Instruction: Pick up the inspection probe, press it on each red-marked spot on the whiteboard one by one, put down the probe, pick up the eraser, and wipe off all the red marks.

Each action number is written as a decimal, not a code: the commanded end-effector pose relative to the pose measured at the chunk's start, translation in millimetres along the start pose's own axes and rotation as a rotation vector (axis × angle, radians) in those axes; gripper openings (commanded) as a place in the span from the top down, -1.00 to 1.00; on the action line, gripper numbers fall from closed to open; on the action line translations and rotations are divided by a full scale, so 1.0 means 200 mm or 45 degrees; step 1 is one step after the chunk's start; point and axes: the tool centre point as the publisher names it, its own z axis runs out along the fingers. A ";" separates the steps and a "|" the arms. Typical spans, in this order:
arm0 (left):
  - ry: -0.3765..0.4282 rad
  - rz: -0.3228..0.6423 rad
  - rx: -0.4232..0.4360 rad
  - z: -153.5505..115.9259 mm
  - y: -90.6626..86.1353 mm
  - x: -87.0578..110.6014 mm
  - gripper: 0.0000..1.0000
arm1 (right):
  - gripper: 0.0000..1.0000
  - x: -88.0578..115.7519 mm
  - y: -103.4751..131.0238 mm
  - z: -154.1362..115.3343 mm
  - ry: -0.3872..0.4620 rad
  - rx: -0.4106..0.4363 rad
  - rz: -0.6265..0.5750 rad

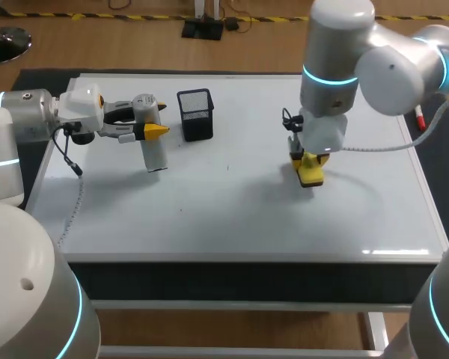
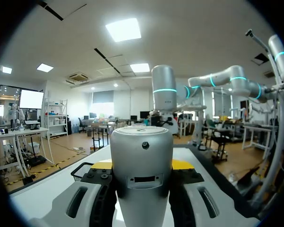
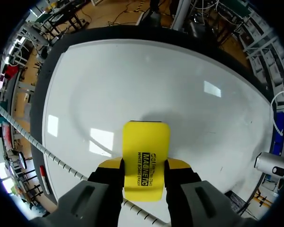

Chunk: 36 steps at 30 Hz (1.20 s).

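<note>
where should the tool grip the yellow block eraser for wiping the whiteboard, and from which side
Across its two long sides, coming down from above, as the right tool holds it now. The yellow block eraser is held above the white whiteboard, so its underside is free, and its narrow width fits between the fingers.

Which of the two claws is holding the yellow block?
The right claw, clamped on the yellow eraser; the left claw grips a grey probe.

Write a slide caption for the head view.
Left gripper holds the grey probe beside the mesh basket; right gripper holds the yellow eraser at the whiteboard.
</note>
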 end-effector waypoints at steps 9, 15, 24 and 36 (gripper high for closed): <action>0.005 -0.001 0.000 0.00 0.00 -0.01 1.00 | 1.00 0.01 0.01 -0.01 0.000 0.006 -0.004; 0.005 -0.001 0.000 0.00 0.00 -0.01 1.00 | 1.00 -0.02 -0.12 0.00 -0.025 0.028 -0.009; 0.005 -0.001 0.000 0.00 0.00 -0.01 1.00 | 1.00 -0.10 -0.52 0.02 -0.051 0.020 -0.037; 0.005 -0.001 0.000 0.00 0.00 -0.01 1.00 | 1.00 -0.10 -0.87 0.02 -0.029 0.021 0.040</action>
